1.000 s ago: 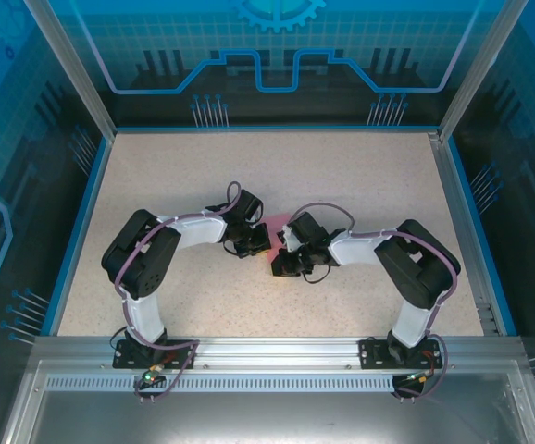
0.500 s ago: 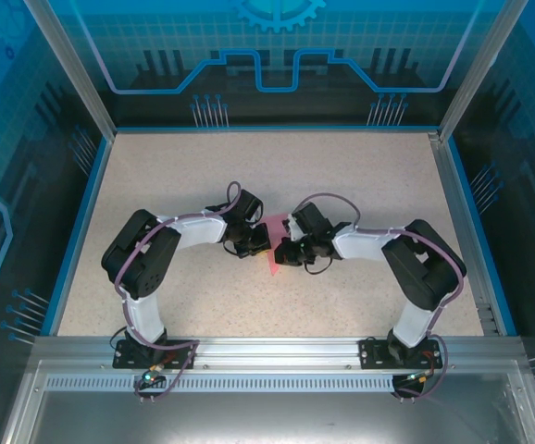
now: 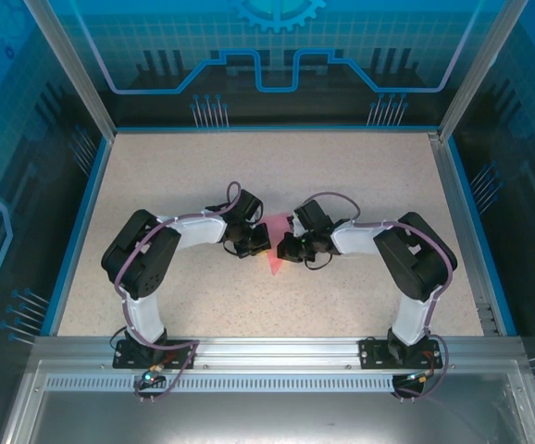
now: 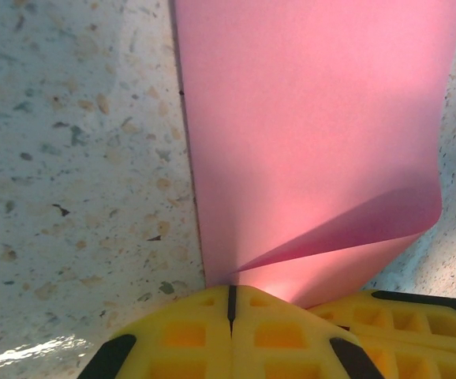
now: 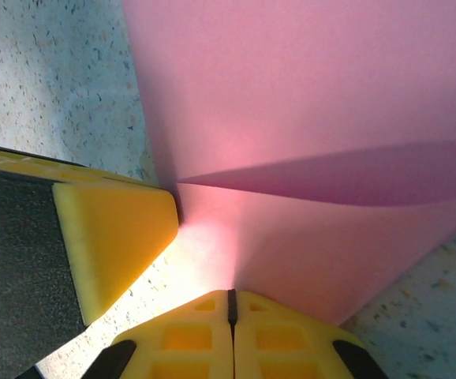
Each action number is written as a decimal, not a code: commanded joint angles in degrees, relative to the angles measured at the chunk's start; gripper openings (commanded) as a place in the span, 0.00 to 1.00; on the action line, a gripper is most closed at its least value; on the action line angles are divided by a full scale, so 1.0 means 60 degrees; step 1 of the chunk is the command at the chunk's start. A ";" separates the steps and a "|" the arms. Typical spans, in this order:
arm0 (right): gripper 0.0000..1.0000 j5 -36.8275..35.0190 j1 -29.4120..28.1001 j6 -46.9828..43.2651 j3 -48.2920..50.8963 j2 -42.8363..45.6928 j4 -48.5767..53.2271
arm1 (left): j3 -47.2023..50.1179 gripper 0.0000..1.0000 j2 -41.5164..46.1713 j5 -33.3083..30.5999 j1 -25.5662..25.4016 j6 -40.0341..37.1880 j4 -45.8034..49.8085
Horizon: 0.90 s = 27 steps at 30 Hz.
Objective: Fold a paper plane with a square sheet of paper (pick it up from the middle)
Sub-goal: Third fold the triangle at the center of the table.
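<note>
**Overhead and wrist views, mid-fold.** A thin pink-red sheet of paper [image 3: 275, 263], already partly folded, lay at the centre of the speckled beige worktop [image 3: 360, 185], between the two arms. The left hand [image 3: 256, 242] and the right hand [image 3: 286, 248] met over it from opposite sides, so neither arm was the nearer.

From above, the exposed part of the sheet read as a narrow wedge. Its long axis ran from the far side toward the arm bases, with the point on the near side.

In each wrist view the yellow fingertips [image 4: 204, 332] were pressed together with no gap. The paper ran straight into the seam between them, which indicated a narrow pinch on the sheet by the left hand, while the right slid along it, pressing the fold. From the fingertips the sheet spread forward, away from the hand.

An upper layer stood slightly off the lower one, curling at its free edge rather than lying creased flat. In the right wrist view a yellow pad of the left hand [image 5: 117, 237] sat just beside the folded edge.

The next crease would probably turn on that near-to-far axis. The loose layer would need pressing down along it, with the left hand keeping the edges aligned.
</note>
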<state>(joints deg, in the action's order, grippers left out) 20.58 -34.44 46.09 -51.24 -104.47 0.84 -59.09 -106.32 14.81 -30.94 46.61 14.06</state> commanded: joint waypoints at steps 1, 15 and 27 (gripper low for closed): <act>0.06 -0.0170 0.0308 -0.0105 -0.0382 0.0353 0.0234 | 0.0488 0.00 -0.0378 -0.0679 -0.0132 -0.0045 0.1258; 0.05 -0.0566 0.0920 -0.0253 -0.0660 -0.0494 0.0548 | 0.0503 0.00 -0.0356 -0.0670 -0.0131 -0.0119 0.1330; 0.05 -0.0871 0.1258 -0.0258 -0.0893 -0.0655 0.0634 | 0.0502 0.00 -0.0290 -0.0696 -0.0122 -0.0165 0.1389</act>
<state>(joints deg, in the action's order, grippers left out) 17.50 -28.34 44.97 -55.64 -106.45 3.42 -59.09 -106.21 14.55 -31.05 46.54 14.17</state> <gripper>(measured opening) 0.058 0.050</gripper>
